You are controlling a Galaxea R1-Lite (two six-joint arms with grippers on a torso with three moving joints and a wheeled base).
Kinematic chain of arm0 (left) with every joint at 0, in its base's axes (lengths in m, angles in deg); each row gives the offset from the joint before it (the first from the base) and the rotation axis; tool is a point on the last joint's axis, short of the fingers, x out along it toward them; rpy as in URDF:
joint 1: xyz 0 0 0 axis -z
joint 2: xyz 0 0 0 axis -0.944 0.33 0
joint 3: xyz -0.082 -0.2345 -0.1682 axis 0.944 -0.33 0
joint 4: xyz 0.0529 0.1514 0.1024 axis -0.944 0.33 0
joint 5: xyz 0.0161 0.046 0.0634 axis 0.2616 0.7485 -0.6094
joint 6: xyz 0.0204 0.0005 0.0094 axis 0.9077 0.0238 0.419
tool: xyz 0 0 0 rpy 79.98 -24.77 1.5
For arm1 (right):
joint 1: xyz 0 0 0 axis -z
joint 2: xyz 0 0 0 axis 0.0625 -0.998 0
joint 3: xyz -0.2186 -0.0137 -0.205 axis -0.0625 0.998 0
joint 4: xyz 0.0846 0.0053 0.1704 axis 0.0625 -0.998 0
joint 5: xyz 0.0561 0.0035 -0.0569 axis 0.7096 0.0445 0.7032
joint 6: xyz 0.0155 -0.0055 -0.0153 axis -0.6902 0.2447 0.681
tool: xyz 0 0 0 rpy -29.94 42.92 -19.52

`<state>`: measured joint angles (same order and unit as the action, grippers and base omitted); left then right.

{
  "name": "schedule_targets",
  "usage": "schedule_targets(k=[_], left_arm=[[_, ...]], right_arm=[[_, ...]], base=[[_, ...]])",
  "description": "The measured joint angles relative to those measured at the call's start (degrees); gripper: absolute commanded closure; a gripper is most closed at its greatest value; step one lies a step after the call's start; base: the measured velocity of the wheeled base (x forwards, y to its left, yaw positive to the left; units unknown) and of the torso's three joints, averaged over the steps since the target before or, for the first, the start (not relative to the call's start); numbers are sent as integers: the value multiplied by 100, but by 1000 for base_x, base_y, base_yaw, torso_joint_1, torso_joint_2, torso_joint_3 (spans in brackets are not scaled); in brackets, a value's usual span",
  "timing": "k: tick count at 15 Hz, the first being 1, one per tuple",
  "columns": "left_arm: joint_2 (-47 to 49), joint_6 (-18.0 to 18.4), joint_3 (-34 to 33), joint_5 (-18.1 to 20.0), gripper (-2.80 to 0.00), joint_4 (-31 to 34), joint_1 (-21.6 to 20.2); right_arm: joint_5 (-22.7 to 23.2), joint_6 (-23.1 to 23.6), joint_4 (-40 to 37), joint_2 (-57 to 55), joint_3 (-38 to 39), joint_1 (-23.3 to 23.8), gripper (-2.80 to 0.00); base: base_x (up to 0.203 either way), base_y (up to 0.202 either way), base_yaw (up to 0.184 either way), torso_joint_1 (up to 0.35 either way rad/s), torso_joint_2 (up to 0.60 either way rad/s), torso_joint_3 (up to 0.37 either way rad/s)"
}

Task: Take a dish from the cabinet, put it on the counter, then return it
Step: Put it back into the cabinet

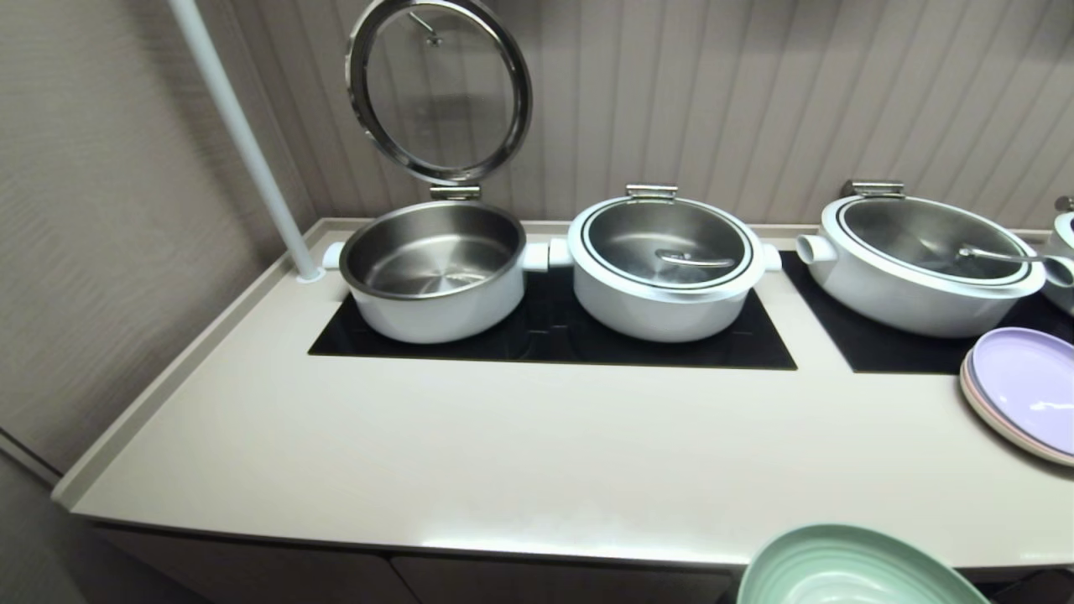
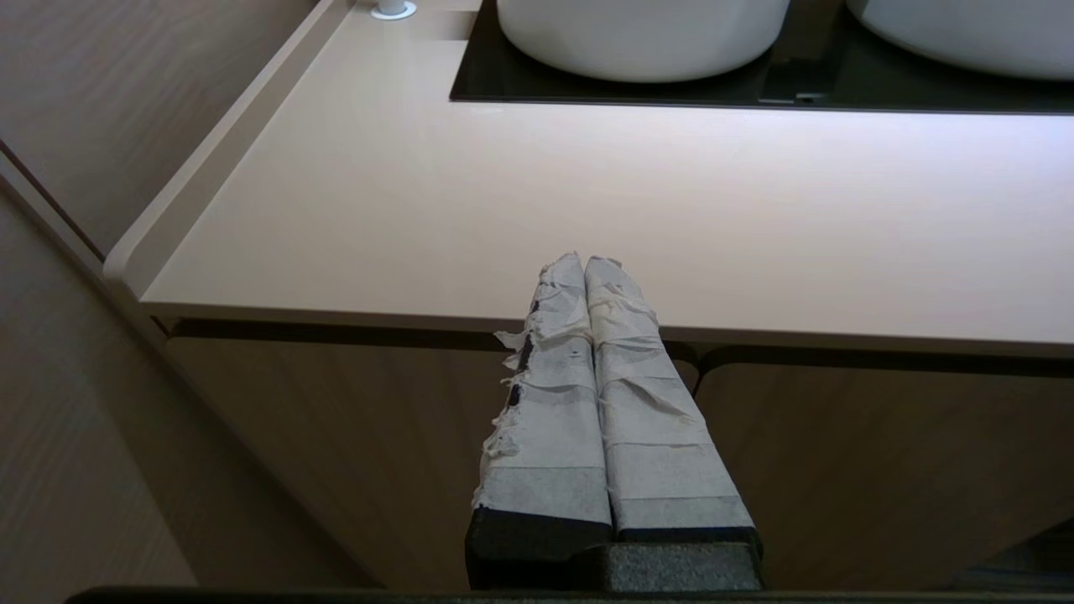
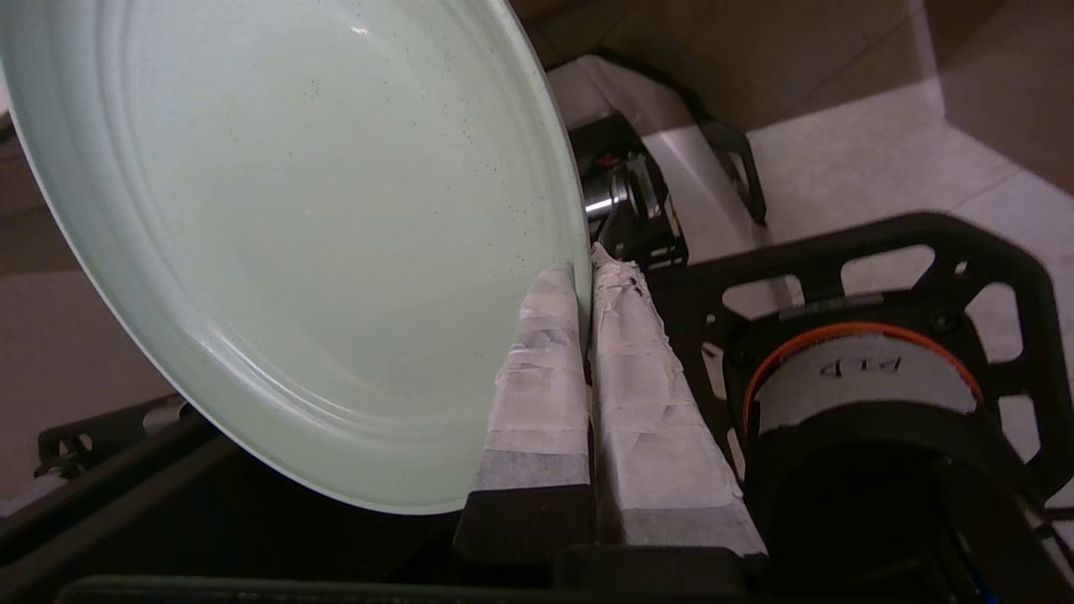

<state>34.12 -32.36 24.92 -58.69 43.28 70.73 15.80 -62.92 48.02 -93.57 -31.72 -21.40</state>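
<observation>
The dish (image 3: 319, 235) is a pale mint-green plate. My right gripper (image 3: 585, 273) is shut on its rim, one taped finger on each face, and carries it tilted over my own black base. In the head view the dish (image 1: 847, 570) rises at the bottom right, in front of and below the front edge of the cream counter (image 1: 503, 453). The right gripper itself is out of the head view. My left gripper (image 2: 585, 262) is parked, shut and empty, pointing at the counter's front edge (image 2: 503, 323). The cabinet doors (image 2: 352, 453) under the counter are closed there.
Three white pots stand on black glass panels (image 1: 554, 335): an open one (image 1: 432, 273) with its lid raised, a lidded one (image 1: 667, 264), and another (image 1: 919, 260) to the right. A stack of plates topped by a lilac one (image 1: 1024, 390) lies at the right. A white pole (image 1: 243, 143) rises at the back left.
</observation>
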Motion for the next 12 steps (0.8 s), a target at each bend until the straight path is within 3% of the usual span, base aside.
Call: schedule_targets(k=[3, 12], left_arm=[[0, -1, 0, 3, 0, 1, 0], [0, -1, 0, -1, 0, 0, 0]], right_arm=[[95, -246, -67, 143, 118, 5, 0], [83, -222, -87, 322, 199, 5, 0]], base=[[0, 0, 0, 0, 0, 0], [0, 0, 0, 0, 0, 0]])
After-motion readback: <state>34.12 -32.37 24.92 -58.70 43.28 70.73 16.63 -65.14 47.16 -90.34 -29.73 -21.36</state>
